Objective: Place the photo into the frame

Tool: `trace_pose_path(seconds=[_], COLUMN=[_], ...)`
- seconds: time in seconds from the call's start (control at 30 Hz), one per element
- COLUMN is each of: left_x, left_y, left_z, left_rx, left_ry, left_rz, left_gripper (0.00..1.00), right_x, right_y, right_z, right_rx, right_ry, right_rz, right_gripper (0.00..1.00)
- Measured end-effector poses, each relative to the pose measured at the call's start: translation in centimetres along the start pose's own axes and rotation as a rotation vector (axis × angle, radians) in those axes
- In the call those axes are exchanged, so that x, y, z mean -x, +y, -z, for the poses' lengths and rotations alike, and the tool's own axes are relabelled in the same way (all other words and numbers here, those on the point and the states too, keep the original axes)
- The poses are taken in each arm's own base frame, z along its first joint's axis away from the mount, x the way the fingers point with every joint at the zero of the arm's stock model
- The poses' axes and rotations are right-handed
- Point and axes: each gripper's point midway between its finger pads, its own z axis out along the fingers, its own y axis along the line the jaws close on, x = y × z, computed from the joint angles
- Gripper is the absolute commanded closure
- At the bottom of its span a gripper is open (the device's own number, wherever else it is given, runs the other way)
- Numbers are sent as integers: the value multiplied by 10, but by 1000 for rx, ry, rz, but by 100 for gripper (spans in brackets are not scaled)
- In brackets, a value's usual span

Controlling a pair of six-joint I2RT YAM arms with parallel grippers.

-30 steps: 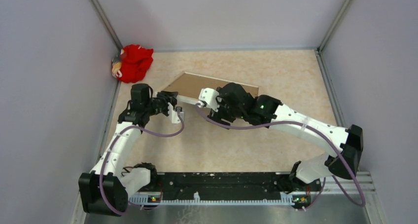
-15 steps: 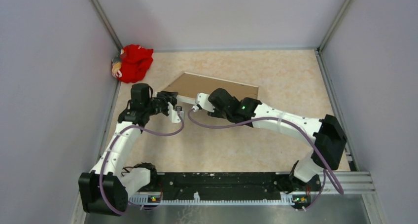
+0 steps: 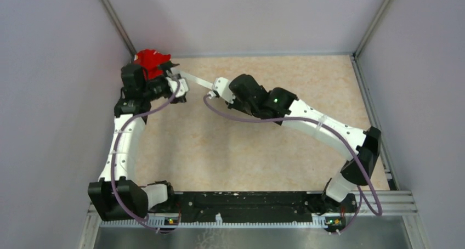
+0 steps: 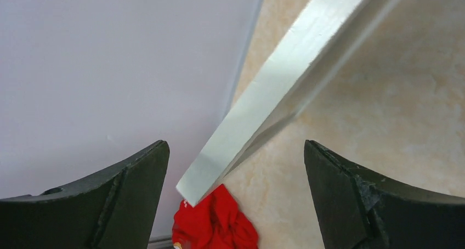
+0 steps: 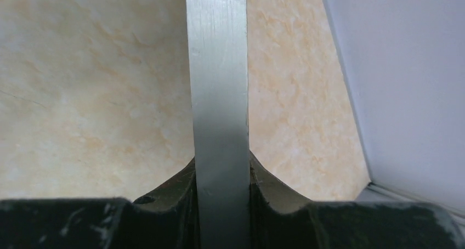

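Right wrist view: the frame (image 5: 217, 68) is seen edge-on, clamped in the right gripper (image 5: 220, 169) and held off the table (image 3: 247, 150) near its right end. The left gripper (image 4: 234, 146) is spread wide, its fingers (image 4: 131, 197) either side of the frame's end and clear of it. The frame is judged stiff, light and smooth-sided, so a hold on a rail near a corner is advised.

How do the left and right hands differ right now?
The left hand is wide open, not touching the frame; the right hand is shut on the frame's edge. The left hand sits by the red toy, the right hand farther from it. Both straddle the same frame.
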Motion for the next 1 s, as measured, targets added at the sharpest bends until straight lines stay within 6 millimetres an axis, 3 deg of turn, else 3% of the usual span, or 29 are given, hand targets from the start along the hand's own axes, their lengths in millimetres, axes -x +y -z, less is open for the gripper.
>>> trace_pose_path(seconds=[0.13, 0.23, 0.33, 0.53, 0.77, 0.87, 0.97, 1.0], left_x=[16, 30, 38, 22, 5, -4, -8, -9], left_y=[46, 62, 67, 49, 29, 14, 10, 9], left_z=[18, 25, 23, 13, 8, 5, 3, 3], left_rx=[76, 83, 55, -13, -43, -59, -61, -61], left_ry=[-47, -89, -121, -110, -82, -62, -51, -49], left_rz=[128, 239, 358, 629, 770, 841, 878, 885], left_gripper=[1, 1, 1, 1, 1, 1, 1, 1], right_x=[29, 48, 52, 23, -36, -62, -89, -90], right_y=[-12, -18, -30, -67, -106, -104, -83, -81], right_z=[12, 14, 14, 5, 20, 14, -2, -2], right_rx=[86, 168, 237, 265, 235, 255, 315, 321], right_ry=[-11, -32, -49, -54, -133, -116, -33, -30], right_rz=[-144, -276, -431, -724, -1055, -1194, -1316, -1321], right_gripper=[100, 100, 100, 100, 100, 100, 100, 100])
